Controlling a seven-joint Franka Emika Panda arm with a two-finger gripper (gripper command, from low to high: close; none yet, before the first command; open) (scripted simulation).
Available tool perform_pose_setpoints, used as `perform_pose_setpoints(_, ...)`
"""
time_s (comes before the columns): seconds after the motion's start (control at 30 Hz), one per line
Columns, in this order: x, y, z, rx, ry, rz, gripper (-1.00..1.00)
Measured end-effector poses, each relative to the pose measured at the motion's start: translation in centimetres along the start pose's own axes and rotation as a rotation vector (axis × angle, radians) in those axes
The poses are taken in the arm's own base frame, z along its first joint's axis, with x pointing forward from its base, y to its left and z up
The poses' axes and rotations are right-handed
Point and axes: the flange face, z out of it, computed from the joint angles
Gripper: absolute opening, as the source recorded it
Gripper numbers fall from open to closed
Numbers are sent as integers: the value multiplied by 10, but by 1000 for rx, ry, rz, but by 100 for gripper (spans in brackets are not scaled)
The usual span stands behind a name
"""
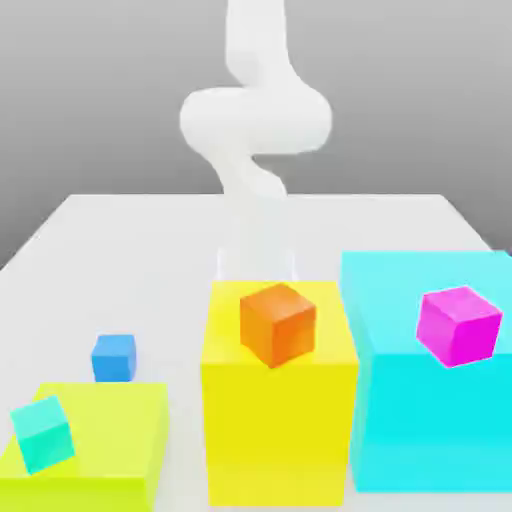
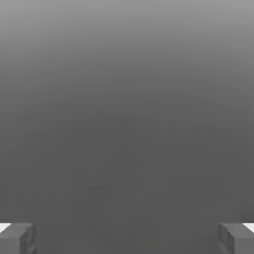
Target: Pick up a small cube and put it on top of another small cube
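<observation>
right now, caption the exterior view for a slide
White arm behind small blue cube on white table, among big blocks.

A flat, matte, pale grey-white surface (image 1: 130,225) fills the lower part of the exterior view, and its far edge runs straight across the picture, with its side edges slanting outward toward the camera. Behind that edge stands a plain grey backdrop (image 1: 90,90) with no seams, windows or furniture, darker low down and paler toward the top. The light is soft and even, casting hardly any shadows on the surface.
</observation>
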Motion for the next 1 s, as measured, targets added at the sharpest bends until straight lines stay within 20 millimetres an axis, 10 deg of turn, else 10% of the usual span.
perform_pose_setpoints(0.3, 13, 174, 189, -365, -24, 570, 0)
perform_pose_setpoints(0.6, -78, 406, 271, -741, -8, 1245, 0)
perform_pose_setpoints(0.87, -117, 456, 314, -785, -2, 1324, 0)
perform_pose_setpoints(0.9, -121, 460, 319, -785, -2, 1324, -100)
perform_pose_setpoints(1.0, -121, 460, 320, -784, -1, 1323, -100)
